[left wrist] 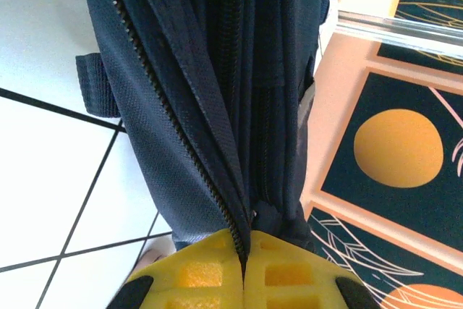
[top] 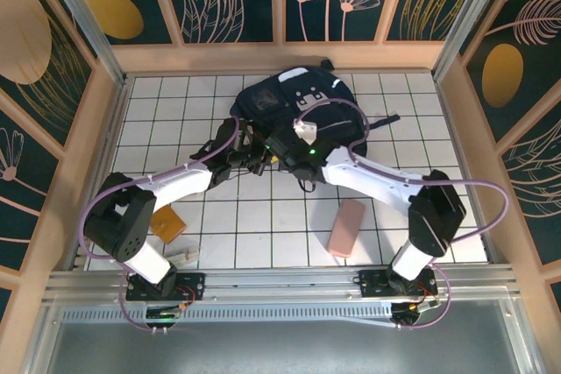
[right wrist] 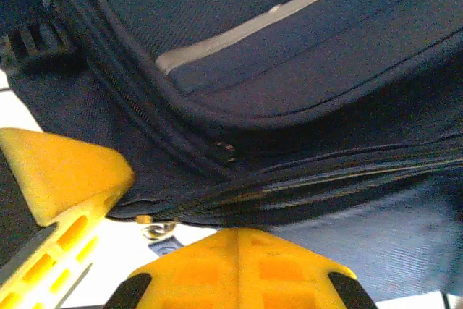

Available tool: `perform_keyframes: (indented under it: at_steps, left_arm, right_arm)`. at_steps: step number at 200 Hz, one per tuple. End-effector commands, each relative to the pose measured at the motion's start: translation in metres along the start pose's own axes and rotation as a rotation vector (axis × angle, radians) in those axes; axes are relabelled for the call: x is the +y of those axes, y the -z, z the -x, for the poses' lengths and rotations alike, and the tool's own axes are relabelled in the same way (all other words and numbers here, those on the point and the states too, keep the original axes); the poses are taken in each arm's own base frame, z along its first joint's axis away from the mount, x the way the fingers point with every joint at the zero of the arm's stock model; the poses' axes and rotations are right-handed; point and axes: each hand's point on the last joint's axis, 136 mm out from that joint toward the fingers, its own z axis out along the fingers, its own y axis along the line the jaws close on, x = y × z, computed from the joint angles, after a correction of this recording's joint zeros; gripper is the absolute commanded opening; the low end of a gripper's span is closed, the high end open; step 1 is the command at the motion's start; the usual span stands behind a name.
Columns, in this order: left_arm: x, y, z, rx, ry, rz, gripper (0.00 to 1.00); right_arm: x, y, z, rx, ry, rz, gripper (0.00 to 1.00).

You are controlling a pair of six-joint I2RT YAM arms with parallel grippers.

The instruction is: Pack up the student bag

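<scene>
Left wrist: left fingers (left wrist: 202,274) pinch student bag (left wrist: 189,70) at zipper; right fingers (right wrist: 283,273) closed against it.

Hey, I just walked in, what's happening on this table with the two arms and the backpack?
Both arms reach to the near edge of the student bag, which lies toward the far side of the table. The left gripper is shut on the fabric at a zipper line, and the right gripper looks pinched on the bag's edge just beside it. A pink case and a flat orange-brown item lie nearer the arm bases, not yet packed.
</scene>
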Motion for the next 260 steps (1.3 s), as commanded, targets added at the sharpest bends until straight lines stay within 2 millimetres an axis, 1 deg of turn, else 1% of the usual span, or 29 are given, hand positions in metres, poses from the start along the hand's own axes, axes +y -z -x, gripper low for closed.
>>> perform_keyframes:
  at_steps: [1,16,22,26,33,43,49,57,64,79,88,97,118,129,142,150,164,175,196,210,220,227,238,249,260]
  left_arm:
    - [0.024,0.002,0.013,-0.065,0.137,0.084,0.00]
    - [0.026,0.006,0.020,-0.102,0.125,0.096,0.00]
    - [0.027,0.008,0.022,-0.111,0.126,0.100,0.00]
    - [0.027,0.010,0.023,-0.117,0.128,0.101,0.00]
    - [0.027,0.012,0.025,-0.120,0.134,0.097,0.00]
    - [0.026,0.013,0.022,-0.109,0.149,0.095,0.00]
    - [0.026,0.013,0.019,-0.090,0.166,0.096,0.00]
    - [0.025,0.012,0.012,-0.051,0.188,0.091,0.00]
    - [0.022,0.012,0.006,-0.024,0.200,0.085,0.00]
    - [0.013,0.014,-0.005,-0.002,0.220,0.068,0.00]
    - [0.007,0.015,-0.012,0.015,0.241,0.054,0.00]
    - [0.000,0.015,-0.019,0.035,0.265,0.038,0.00]
    - [-0.010,0.016,-0.032,0.078,0.311,0.029,0.00]
    - [-0.013,0.016,-0.038,0.092,0.319,0.034,0.00]
    - [-0.018,0.017,-0.043,0.115,0.327,0.024,0.00]
    - [-0.018,0.018,-0.047,0.132,0.357,0.029,0.00]
    - [-0.023,0.020,-0.051,0.158,0.372,0.004,0.00]
    - [-0.028,0.023,-0.052,0.161,0.371,-0.010,0.00]
    - [-0.038,0.025,-0.056,0.180,0.368,-0.041,0.00]
    - [-0.041,0.027,-0.056,0.182,0.363,-0.049,0.00]
    - [-0.040,0.028,-0.056,0.178,0.363,-0.050,0.00]
    - [-0.040,0.028,-0.056,0.180,0.364,-0.048,0.00]
    - [-0.038,0.029,-0.057,0.178,0.367,-0.046,0.00]
    - [-0.035,0.031,-0.055,0.162,0.362,-0.039,0.00]
    - [-0.034,0.032,-0.053,0.145,0.355,-0.032,0.00]
  right_arm:
    - [-0.029,0.011,0.009,-0.023,-0.058,-0.044,0.00]
    - [-0.045,0.006,0.003,-0.012,-0.071,-0.057,0.00]
    - [-0.049,0.004,0.001,0.003,-0.077,-0.051,0.00]
    - [-0.048,0.002,-0.001,0.017,-0.071,-0.030,0.00]
    - [-0.037,0.000,-0.004,0.043,-0.026,0.050,0.00]
    - [-0.012,0.004,-0.008,0.074,0.036,0.190,0.00]
    - [0.001,0.007,-0.011,0.097,0.037,0.249,0.10]
    - [0.017,0.012,-0.014,0.127,0.018,0.313,0.29]
    - [0.029,0.017,-0.015,0.145,-0.025,0.353,0.36]
    - [0.051,0.025,-0.016,0.144,-0.131,0.425,0.40]
    - [0.057,0.027,-0.013,0.123,-0.191,0.437,0.41]
    - [0.055,0.023,-0.009,0.087,-0.227,0.400,0.41]
    - [0.043,0.016,0.005,-0.046,-0.198,0.262,0.46]
    - [0.034,0.009,0.009,-0.087,-0.194,0.196,0.46]
    - [0.028,0.004,0.011,-0.124,-0.169,0.139,0.46]
    - [0.019,0.002,0.013,-0.164,-0.159,0.064,0.46]
    - [0.004,-0.001,0.014,-0.237,-0.106,-0.067,0.44]
    - [-0.005,-0.007,0.010,-0.263,-0.067,-0.137,0.39]
    - [-0.009,-0.017,0.004,-0.269,-0.001,-0.167,0.34]
    - [0.001,-0.020,0.002,-0.260,0.055,-0.103,0.34]
    - [0.012,-0.024,0.001,-0.232,0.088,-0.035,0.39]
    - [0.015,-0.025,0.001,-0.210,0.097,-0.006,0.44]
    - [0.013,-0.029,0.000,-0.163,0.090,-0.002,0.44]
    - [0.005,-0.036,-0.001,-0.100,0.079,-0.026,0.39]
    - [0.001,-0.040,-0.005,-0.022,0.082,-0.042,0.36]
